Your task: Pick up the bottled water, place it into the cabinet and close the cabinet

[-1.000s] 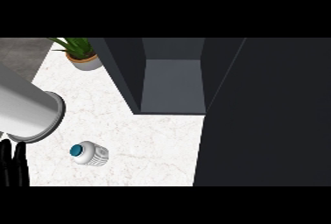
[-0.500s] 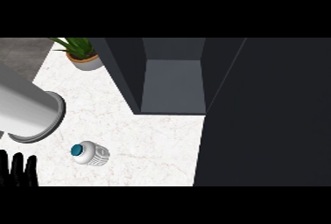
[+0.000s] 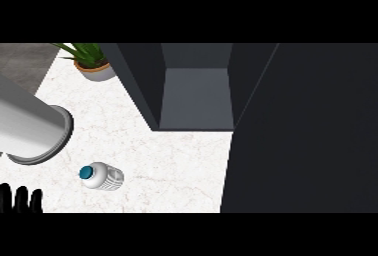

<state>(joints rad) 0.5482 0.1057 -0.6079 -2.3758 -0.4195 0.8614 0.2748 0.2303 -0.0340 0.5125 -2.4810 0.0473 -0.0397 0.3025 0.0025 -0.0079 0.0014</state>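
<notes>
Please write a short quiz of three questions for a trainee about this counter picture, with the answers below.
1. True or false: the clear plastic water bottle with the teal cap is already inside the dark grey open cabinet.
2. Which object stands at the far left corner of the white marble counter? A) a red mug B) a green plant in a terracotta pot C) a frying pan
3. Where do the black fingers of the left robot hand show?

Key: 1 false, it is on the counter; 2 B; 3 lower left edge, not touching the bottle.
</notes>
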